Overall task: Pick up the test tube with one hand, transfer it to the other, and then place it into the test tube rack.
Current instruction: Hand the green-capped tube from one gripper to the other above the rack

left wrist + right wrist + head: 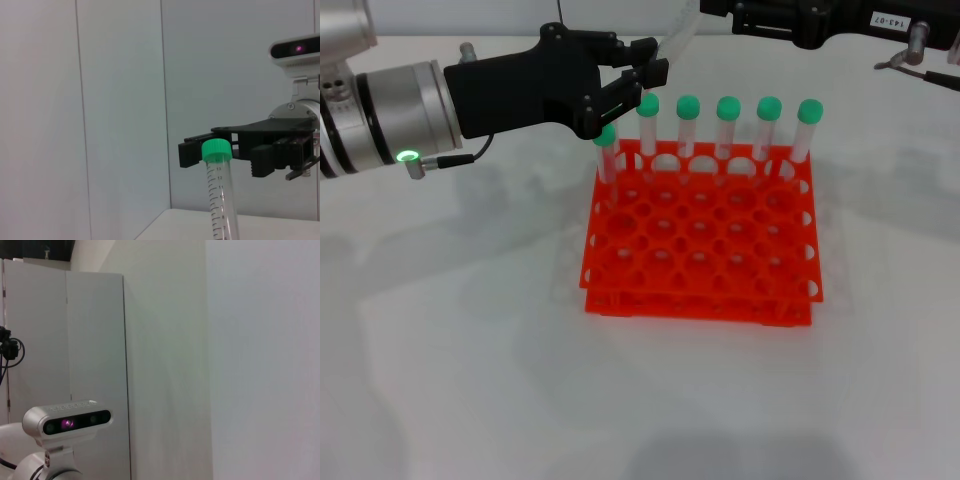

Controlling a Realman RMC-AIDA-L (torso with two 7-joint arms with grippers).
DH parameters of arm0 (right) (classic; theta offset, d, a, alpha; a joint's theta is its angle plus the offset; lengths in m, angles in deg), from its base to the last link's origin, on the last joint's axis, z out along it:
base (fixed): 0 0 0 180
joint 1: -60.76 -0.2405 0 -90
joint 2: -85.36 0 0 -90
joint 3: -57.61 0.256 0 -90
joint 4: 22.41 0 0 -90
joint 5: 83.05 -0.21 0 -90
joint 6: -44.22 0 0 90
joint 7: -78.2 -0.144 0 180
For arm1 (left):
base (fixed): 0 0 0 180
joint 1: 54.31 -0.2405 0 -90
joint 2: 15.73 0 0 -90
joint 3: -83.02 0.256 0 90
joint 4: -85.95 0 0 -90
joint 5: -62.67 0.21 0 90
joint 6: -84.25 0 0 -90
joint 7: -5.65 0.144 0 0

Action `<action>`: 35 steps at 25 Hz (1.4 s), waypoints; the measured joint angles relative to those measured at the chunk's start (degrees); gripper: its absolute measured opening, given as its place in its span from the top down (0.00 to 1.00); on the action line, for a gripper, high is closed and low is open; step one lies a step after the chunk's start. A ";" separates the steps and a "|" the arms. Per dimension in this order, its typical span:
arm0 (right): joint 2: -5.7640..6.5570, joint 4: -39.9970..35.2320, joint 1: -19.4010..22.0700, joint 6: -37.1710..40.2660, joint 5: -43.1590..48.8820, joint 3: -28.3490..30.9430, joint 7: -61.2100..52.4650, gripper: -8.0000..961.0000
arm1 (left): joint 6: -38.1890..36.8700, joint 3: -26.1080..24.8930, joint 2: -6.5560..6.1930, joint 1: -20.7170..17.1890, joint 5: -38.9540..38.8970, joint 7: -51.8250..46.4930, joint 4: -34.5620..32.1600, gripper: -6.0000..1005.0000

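Tube (607, 152) of clear plastic, green-capped, upright

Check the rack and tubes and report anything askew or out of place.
Nothing stands out. Five green-capped tubes stand roughly upright along the far row of the test tube rack, with a sixth nearer at the left edge. The left gripper holds another tube above the rack; the right gripper sits beyond the rack.

The setting is a laboratory-style robot test bench. Evidence: a plain white table (470, 380) carries an orange-red test tube rack (700, 240) holding green-capped graduated tubes (728, 125) in the row at 12 o'clock. Bare pale wall panels (120, 100) enclose the bench. A camera head (67, 422) on a silver mount is visible.
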 joint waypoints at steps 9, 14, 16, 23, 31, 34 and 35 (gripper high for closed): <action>0.07 0.02 -0.05 0.00 -0.55 -0.07 0.00 0.25 | -0.03 0.00 0.00 -0.03 0.05 0.00 0.00 0.73; 0.15 0.15 -0.28 -0.06 -0.53 -0.11 -0.36 0.28 | -0.04 0.00 0.00 -0.03 0.09 0.00 0.00 0.73; 0.17 0.19 -0.28 -0.26 -0.53 -0.15 -0.68 0.30 | -0.04 0.00 0.00 -0.03 0.10 0.00 0.00 0.73; 0.17 0.26 -0.23 -0.47 -0.61 -0.17 -0.79 0.42 | -0.04 0.00 0.00 0.10 0.11 0.00 0.00 0.72; 0.17 0.30 -0.12 -0.54 -0.62 -0.05 -0.67 0.47 | -0.02 0.00 0.00 0.23 0.11 0.00 0.00 0.72; 0.17 0.37 -0.11 -0.54 -0.62 -0.05 -0.67 0.48 | -0.02 0.00 0.00 0.25 0.12 0.00 0.00 0.72; 0.17 0.51 -0.12 -0.54 -0.62 -0.05 -0.68 0.48 | -0.01 0.00 0.00 0.28 0.12 0.00 0.00 0.72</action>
